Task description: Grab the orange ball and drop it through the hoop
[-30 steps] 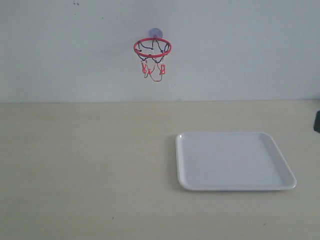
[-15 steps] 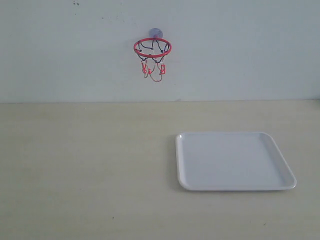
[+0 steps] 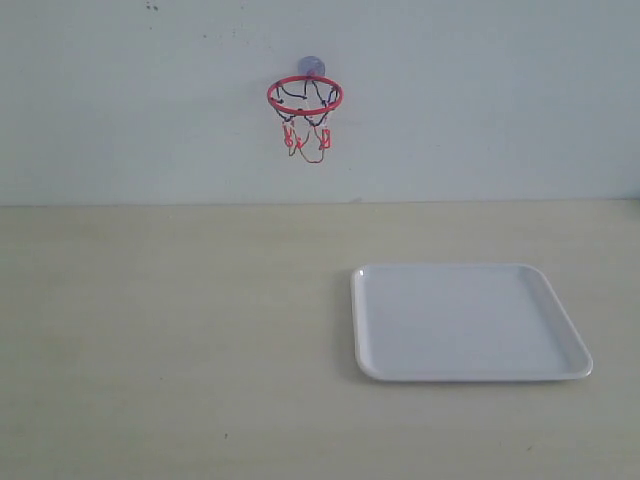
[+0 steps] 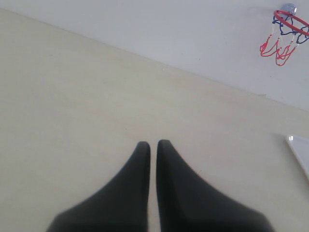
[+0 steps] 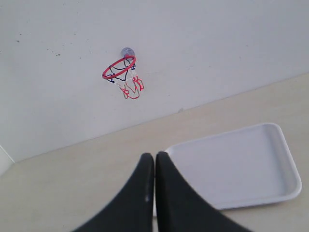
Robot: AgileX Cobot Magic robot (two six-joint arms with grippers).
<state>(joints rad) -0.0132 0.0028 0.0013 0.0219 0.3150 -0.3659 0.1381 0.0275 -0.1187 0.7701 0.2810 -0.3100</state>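
A pale wooden table [image 3: 150, 330] is stretching across the scene and meeting a plain white wall [image 3: 500, 100] at the back. In the exterior view, a white rectangular tray [image 3: 356, 310] with rounded corners and a low raised rim is lying flat on the right half of the table, well apart from the wall.

The hoop [image 3: 305, 111] is hanging on the wall, high above the tabletop and a little to the left of the tray's left edge. Its thin red ring is jutting out level from a round bluish suction cup. A loose net of dark and red strings is dangling beneath it and ending in small red loops.

The left gripper [image 4: 152, 143] is hovering over bare table. Its two dark tapered fingers are pressing almost together, leaving only a thin slit and holding nothing. The right gripper [image 5: 154, 155] is closed the same way and is also gripping nothing. It is facing the tray and the hoop.

Where the orange ball is cannot be told from these views.
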